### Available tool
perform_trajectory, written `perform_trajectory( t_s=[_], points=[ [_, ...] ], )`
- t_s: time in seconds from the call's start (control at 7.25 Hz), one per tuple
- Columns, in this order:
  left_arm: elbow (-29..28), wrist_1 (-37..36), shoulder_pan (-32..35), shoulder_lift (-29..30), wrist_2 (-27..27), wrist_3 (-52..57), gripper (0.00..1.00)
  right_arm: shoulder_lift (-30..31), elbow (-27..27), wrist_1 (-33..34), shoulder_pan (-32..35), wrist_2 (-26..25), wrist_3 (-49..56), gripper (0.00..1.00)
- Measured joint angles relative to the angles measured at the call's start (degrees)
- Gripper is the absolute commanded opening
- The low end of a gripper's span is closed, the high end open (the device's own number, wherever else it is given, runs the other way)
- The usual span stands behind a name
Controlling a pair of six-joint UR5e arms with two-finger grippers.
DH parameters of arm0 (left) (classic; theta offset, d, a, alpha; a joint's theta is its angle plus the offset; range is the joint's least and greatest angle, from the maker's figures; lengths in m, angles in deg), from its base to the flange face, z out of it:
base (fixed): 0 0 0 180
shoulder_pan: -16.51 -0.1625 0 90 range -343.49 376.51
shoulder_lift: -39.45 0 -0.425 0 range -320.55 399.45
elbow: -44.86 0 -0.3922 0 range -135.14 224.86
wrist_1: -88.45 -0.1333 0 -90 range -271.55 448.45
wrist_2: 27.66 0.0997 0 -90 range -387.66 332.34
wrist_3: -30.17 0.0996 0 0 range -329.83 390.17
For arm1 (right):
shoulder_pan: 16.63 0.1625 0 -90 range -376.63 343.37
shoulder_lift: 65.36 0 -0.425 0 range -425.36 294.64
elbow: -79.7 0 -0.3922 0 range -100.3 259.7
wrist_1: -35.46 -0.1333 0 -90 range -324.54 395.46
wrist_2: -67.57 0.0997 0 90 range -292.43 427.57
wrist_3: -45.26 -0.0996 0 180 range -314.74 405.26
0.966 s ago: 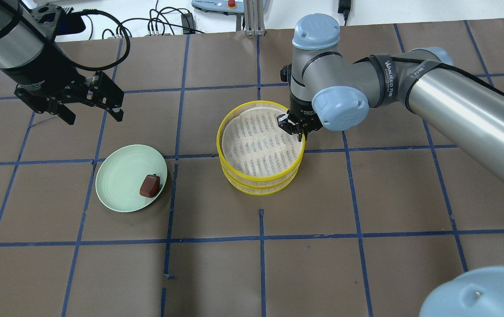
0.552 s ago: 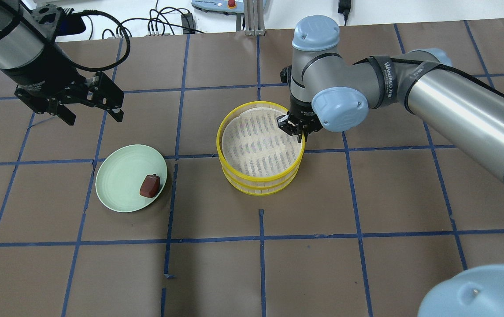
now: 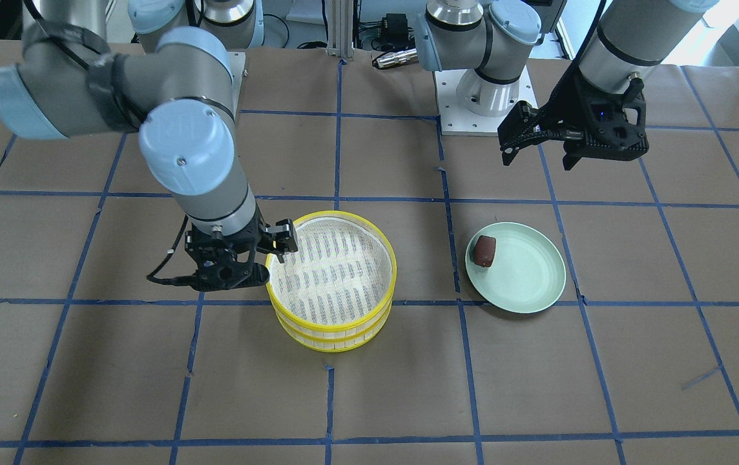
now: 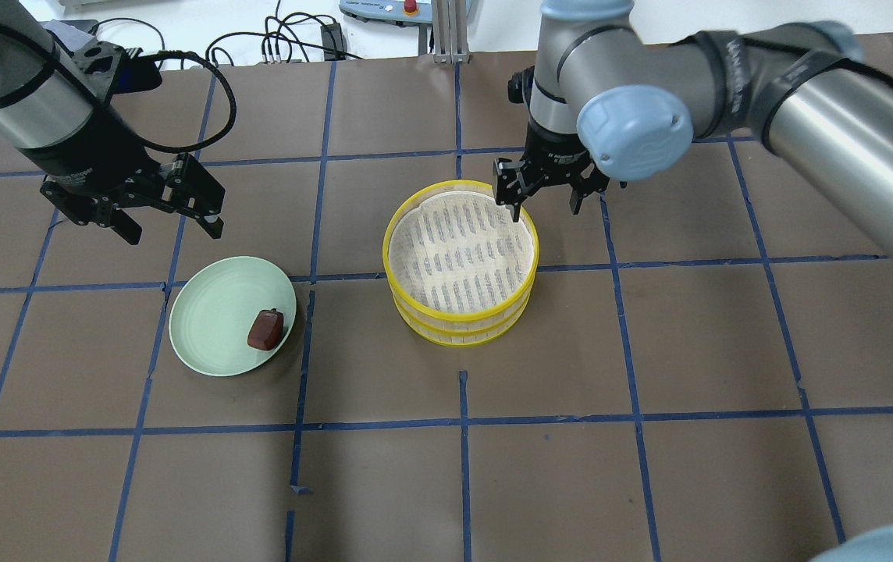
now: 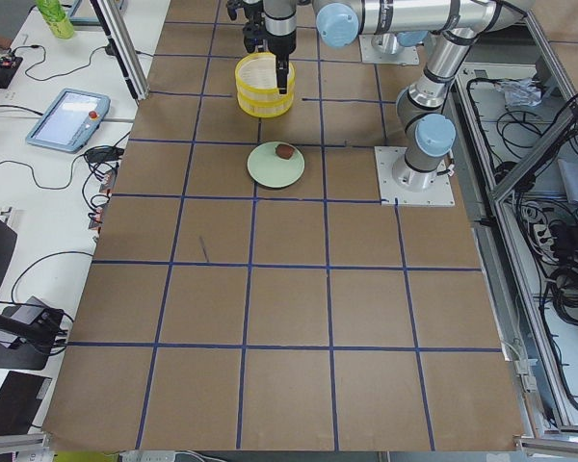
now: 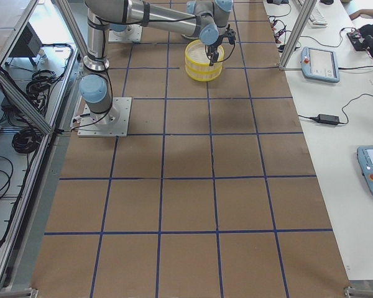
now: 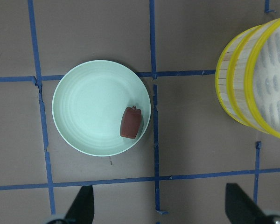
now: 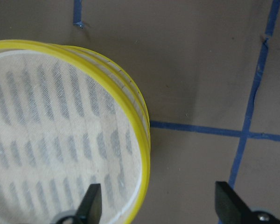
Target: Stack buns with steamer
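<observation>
Both hands spread: left hand [image 4: 173,230] high up, well away from the brown bun [image 4: 265,329], right hand [image 4: 544,209] above the steamer [image 4: 462,337] rim toward the desk's far edge; rising, I'm clear of its top tier.

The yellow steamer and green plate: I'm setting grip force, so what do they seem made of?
The steamer: glossy yellow rims, likely plastic; pale slatted wall, perhaps bamboo or imitation; its white liner shows a woven, cloth-like weave. The plate: uniform pale green, smooth with faint concentric rings, probably plastic or melamine.
</observation>
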Motion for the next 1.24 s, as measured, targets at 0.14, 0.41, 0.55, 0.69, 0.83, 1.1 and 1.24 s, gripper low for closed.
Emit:
perform_trajectory(
  t_s=[0.14, 0.41, 0.55, 0.69, 0.83, 1.1, 1.24],
  points=[
    [2.73, -2.94, -0.15, 0.29, 0.14, 0.01, 1.0, 3.59, 3.43, -7.49, -1.9, 0.44, 1.01, 0.93],
    [9.55, -11.25, -0.31, 1.78, 0.3, -0.18, 0.98, 11.28, 5.87, -17.78, -5.4, 0.62, 2.37, 0.99],
    [13.18, -16.64, -0.33, 3.35, 0.35, -0.3, 0.98, 14.03, 5.58, -19.55, -6.04, 0.3, 2.56, 1.0],
    [16.47, -22.47, -0.37, 5.81, 0.42, -0.34, 0.98, 15.5, 4.84, -19.62, -6.26, -0.1, 2.52, 1.0],
    [18.66, -27.27, -0.41, 8.79, 0.52, -0.38, 0.95, 16.29, 4.39, -18.32, -6.24, -0.28, 2.37, 1.0],
    [20.48, -31.28, -0.43, 13.61, 0.61, -0.65, 0.86, 16.69, 4.08, -15.89, -6.34, -0.39, 2.34, 1.0],
    [21.1, -31.68, -0.44, 14.61, 0.59, -0.68, 0.81, 16.72, 4.05, -15.55, -6.44, -0.46, 2.48, 1.0]
  ],
)
